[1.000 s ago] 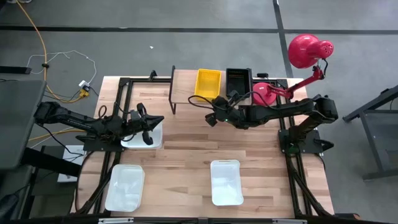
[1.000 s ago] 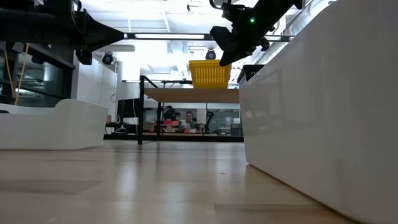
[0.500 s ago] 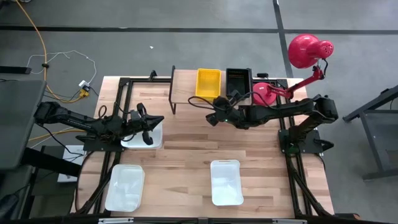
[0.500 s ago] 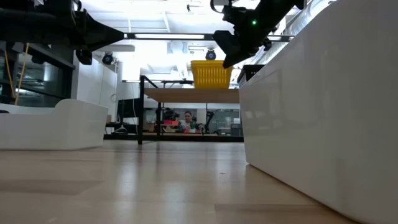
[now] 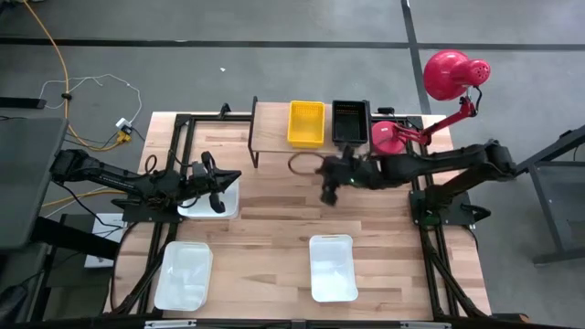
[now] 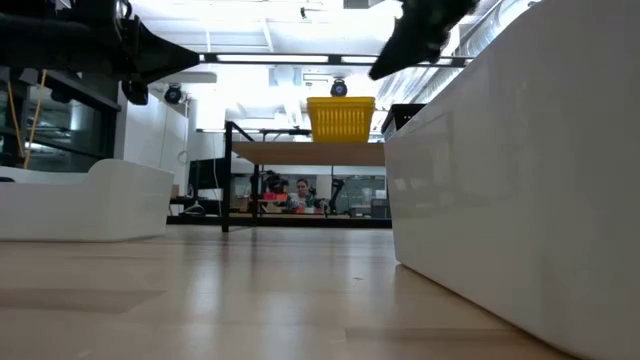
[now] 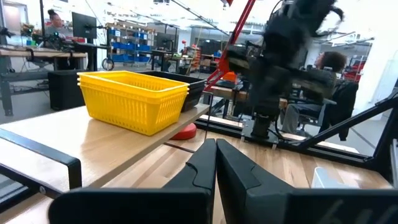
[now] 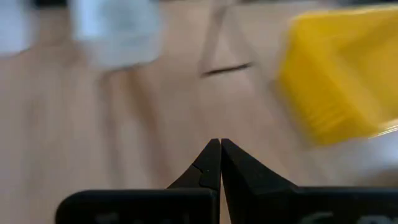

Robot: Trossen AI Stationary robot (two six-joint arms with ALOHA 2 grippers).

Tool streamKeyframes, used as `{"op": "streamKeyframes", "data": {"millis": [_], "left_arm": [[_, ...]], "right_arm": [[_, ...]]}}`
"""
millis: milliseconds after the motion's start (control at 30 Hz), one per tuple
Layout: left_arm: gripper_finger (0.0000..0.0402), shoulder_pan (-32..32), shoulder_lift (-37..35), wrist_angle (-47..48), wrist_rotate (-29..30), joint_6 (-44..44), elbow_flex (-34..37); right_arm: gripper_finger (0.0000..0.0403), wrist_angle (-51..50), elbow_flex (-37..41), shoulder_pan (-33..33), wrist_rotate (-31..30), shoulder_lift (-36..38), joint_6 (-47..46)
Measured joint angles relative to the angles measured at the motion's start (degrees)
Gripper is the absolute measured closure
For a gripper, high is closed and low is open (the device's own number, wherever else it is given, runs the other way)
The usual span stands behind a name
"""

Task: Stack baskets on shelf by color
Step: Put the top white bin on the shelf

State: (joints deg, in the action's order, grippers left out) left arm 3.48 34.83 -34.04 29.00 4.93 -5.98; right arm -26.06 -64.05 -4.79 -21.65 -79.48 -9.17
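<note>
Two stacked yellow baskets (image 5: 306,123) and a black basket (image 5: 350,122) stand side by side on the shelf (image 5: 272,126) at the table's far edge; the left wrist view shows the yellow stack (image 7: 134,99) resting on the wood top. Three white baskets lie on the table: one (image 5: 210,201) under my left gripper, one (image 5: 183,274) near left, one (image 5: 332,267) near centre. My left gripper (image 5: 227,178) hovers shut and holds nothing. My right gripper (image 5: 327,192), blurred, is shut with nothing in it (image 8: 216,149), over bare table in front of the shelf.
A red lamp (image 5: 452,73) stands with its base (image 5: 388,137) at the far right beside the shelf. Black frame rails run along the table's left and right sides. Bare wood lies in the middle of the table between the white baskets and the shelf.
My right gripper has drawn back from the yellow baskets toward the table's near edge and a little right. It has turned about its wrist as it went. It stays shut, with nothing in it. The baskets have not moved.
</note>
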Motion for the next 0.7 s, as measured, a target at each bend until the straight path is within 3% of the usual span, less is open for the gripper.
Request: {"op": "streamKeyframes", "data": {"millis": [100, 233, 400, 500, 700], "left_arm": [[0.0401, 0.0, 0.0, 0.1, -1.2, 4.0, 0.0], [0.04, 0.0, 0.0, 0.2, -3.3, 6.0, 0.0], [0.037, -0.4, 0.1, 5.4, 0.9, 5.6, -2.4], [0.0328, -1.5, 0.2, 20.8, 2.5, 5.9, -9.8], [0.0225, -5.2, 7.1, 63.9, 2.7, 11.7, -31.3]], "right_arm": [[0.0403, -8.3, 0.0, -4.4, 0.3, 1.2, -3.9], [0.0403, -16.9, 0.0, -10.8, -6.0, 1.7, -9.9], [0.0403, -21.2, 0.0, -16.2, -11.3, 1.7, -14.2], [0.0403, -21.8, 0.0, -17.2, -12.6, 1.7, -15.0], [0.0403, -21.8, 0.0, -16.9, -12.6, 1.7, -15.2]]}}
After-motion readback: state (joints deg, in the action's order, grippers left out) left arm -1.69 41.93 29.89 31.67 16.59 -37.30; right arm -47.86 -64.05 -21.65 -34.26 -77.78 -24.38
